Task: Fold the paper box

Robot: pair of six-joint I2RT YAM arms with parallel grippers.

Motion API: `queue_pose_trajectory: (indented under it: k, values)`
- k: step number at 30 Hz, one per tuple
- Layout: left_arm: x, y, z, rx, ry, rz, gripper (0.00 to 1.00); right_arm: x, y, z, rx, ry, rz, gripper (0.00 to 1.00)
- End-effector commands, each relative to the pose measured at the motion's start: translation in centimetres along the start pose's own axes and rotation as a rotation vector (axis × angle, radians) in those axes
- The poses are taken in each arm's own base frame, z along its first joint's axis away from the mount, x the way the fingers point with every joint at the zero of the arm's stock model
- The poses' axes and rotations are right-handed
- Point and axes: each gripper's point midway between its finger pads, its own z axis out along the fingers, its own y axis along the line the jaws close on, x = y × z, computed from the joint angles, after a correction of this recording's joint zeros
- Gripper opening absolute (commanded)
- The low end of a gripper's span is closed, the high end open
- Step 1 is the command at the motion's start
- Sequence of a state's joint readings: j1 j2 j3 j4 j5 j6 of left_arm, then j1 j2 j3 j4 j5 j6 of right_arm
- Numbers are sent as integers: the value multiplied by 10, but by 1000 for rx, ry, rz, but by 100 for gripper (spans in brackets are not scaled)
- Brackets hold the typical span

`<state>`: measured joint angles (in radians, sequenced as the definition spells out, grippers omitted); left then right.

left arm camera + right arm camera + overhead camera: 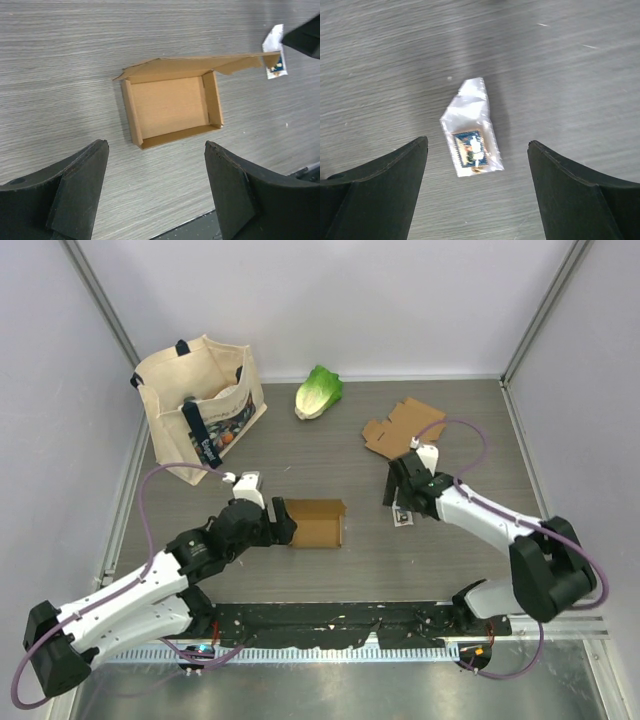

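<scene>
The paper box [318, 525] lies left of the packet [472, 135].

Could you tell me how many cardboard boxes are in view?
2: an open folded box mid-table, and an unfolded flat one far right. The tote may hide others.

Small brown paper box [317, 523], folded into a shallow open tray, four low walls upright, lid flap [200, 64] raised along one long side, sat flat mid-table [330, 460], a second, unfolded flat cardboard blank [402, 426] lay well apart at the back right
</scene>
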<state>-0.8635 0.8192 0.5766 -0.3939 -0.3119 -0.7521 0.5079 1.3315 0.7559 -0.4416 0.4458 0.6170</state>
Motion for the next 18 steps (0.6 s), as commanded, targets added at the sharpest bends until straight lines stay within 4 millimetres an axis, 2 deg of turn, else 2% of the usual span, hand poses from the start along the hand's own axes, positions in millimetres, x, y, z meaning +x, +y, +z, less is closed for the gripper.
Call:
queue_pose_trajectory:
  k: [1, 3, 7, 12, 14, 16, 17, 18]
  values:
    - [-10, -16, -12, 96, -24, -8, 82, -11, 30, 10, -124, 64, -150, 85]
    - [-13, -18, -17, 111, -27, -5, 82, -1, 31, 23, -112, 114, -208, 84]
    - [-20, -18, -32, 143, -59, 9, 82, 15, 33, 35, -109, 196, -267, 79]
    - [-37, -15, -55, 154, -122, 24, 83, 32, 30, 33, -118, 232, -221, 66]
    - [-42, -14, -60, 152, -138, 28, 84, 39, 21, 37, -80, 242, -217, 53]
    - [-43, -14, -61, 152, -142, 35, 84, 44, 21, 36, -79, 249, -220, 42]
    - [-46, -14, -61, 151, -150, 35, 84, 43, 24, 32, -87, 235, -221, 30]
    - [-45, -14, -59, 144, -145, 41, 84, 43, 25, 29, -86, 221, -226, 28]
